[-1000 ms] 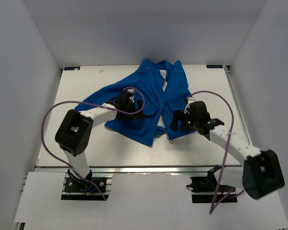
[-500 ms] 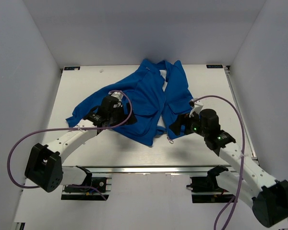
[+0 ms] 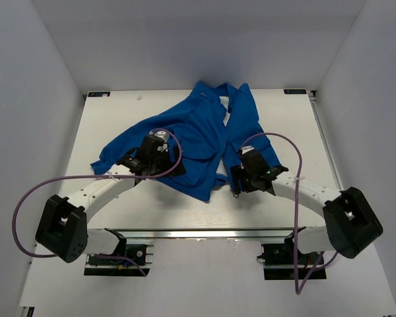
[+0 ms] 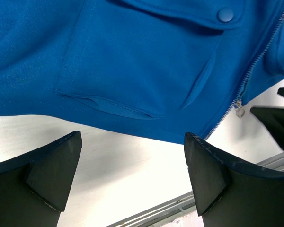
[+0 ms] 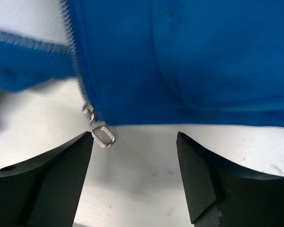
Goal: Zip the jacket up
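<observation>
The bright blue jacket [image 3: 204, 129] lies spread on the white table [image 3: 290, 119], its front open and its silver zipper [image 4: 256, 68] running to the near hem. My left gripper [image 3: 173, 170] is open, raised above the table just before the left front panel's hem and pocket [image 4: 109, 106]; nothing is between its fingers [image 4: 52, 165]. My right gripper [image 3: 238, 183] is open at the right panel's hem [image 5: 189, 113]. The silver zipper pull ring [image 5: 103, 135] lies on the table just beside its left fingertip [image 5: 83, 142], not gripped. The jacket's collar is beyond both wrist views.
The table's front edge with its metal rail [image 3: 204, 231] runs close behind both grippers. Purple cables [image 3: 277, 137] loop over the arms. White walls enclose the table on three sides. The right gripper's dark fingers [image 4: 274, 120] show at the right of the left wrist view.
The right gripper has come down to the hem by the zipper pull, its jaws slightly narrower. The left arm has risen a little over the last second.
</observation>
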Controlling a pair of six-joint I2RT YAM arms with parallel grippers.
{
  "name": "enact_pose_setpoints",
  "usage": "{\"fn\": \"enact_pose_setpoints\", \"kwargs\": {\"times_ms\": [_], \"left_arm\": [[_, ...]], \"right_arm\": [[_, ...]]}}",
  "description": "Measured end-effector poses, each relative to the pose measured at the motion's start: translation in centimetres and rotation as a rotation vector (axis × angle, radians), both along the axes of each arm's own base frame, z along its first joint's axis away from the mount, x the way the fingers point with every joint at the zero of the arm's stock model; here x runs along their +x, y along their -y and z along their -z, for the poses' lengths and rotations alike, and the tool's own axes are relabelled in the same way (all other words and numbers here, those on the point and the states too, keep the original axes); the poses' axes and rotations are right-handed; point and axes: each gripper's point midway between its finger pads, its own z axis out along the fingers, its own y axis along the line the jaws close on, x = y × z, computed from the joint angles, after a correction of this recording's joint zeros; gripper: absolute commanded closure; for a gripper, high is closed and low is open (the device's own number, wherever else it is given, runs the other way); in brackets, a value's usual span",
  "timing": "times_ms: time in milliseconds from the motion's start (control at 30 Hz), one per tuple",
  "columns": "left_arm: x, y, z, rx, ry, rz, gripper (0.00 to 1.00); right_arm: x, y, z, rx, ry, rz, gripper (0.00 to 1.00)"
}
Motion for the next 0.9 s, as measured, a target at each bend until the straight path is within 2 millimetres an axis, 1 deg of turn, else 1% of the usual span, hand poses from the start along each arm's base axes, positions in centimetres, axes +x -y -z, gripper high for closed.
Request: {"fn": "enact_pose_setpoints", "kwargs": {"times_ms": [100, 233, 467, 767, 900], "left_arm": [[0.0, -0.1, 0.6, 0.013, -0.014, 0.004, 0.02], [-0.2, -0.2, 1.2, 0.03, -0.033, 0.007, 0.02], [-0.3, -0.2, 1.6, 0.038, -0.044, 0.01, 0.02], [-0.3, -0.3, 1.6, 0.04, -0.043, 0.013, 0.02], [-0.2, -0.3, 1.6, 0.041, -0.041, 0.015, 0.02]], "right_arm": [[0.8, 0.1, 0.6, -0.049, -0.005, 0.02, 0.26], [0.8, 0.5, 1.6, -0.093, -0.02, 0.026, 0.26], [1.2, 0.1, 1.6, -0.092, -0.007, 0.017, 0.26], [1.2, -0.4, 1.5, -0.074, -0.008, -0.018, 0.25], [1.4, -0.5, 2.0, -0.09, -0.018, -0.02, 0.25]]}}
